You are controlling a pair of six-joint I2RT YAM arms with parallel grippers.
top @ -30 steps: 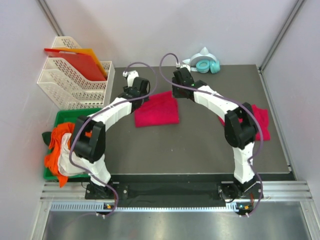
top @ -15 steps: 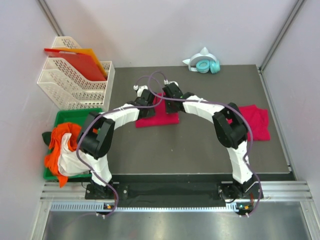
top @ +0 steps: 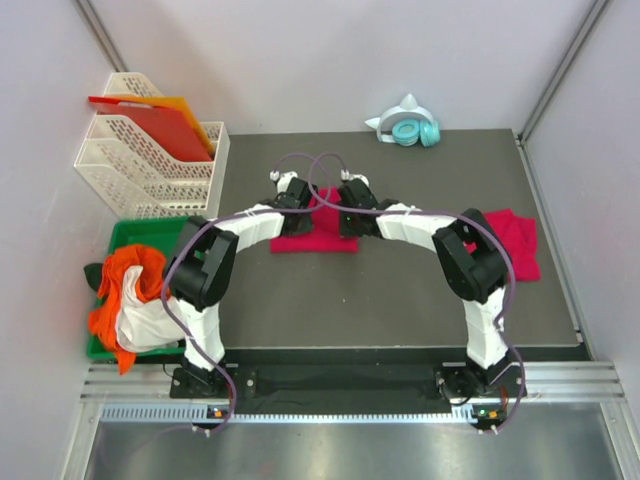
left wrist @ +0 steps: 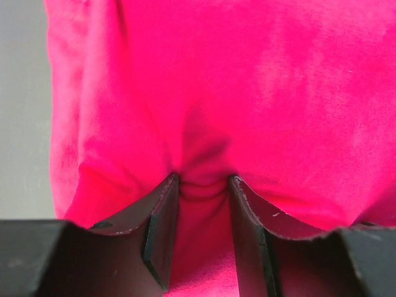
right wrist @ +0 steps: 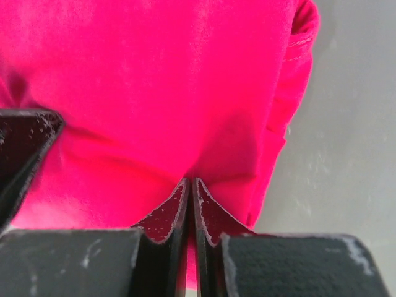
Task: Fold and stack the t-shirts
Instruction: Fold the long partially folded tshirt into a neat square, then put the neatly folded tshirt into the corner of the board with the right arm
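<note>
Two crimson-pink t-shirts lie on the dark table (top: 400, 300), which pale walls (top: 320, 60) close in on three sides. The folded t-shirt (top: 318, 238) sits mid-table. To its right, well apart, the second t-shirt (top: 520, 245) lies rumpled. To the left of the folded t-shirt we see white letter trays (top: 140, 165) holding red and orange sheets (top: 165, 128), and a green bin (top: 135, 230) of orange and white cloth. Beyond the shirt, at the far edge, rest teal headphones (top: 410, 130).

From above, both arms meet over the folded t-shirt's far half, but their fingers are hidden. The wrist cameras show them. The left gripper (left wrist: 203, 180) stands narrowly parted, pinching a puckered ridge of cloth between its fingers (left wrist: 162, 229). The right gripper (right wrist: 190, 180) is all but closed, clamping a thin fold beside the stitched hem.
</note>
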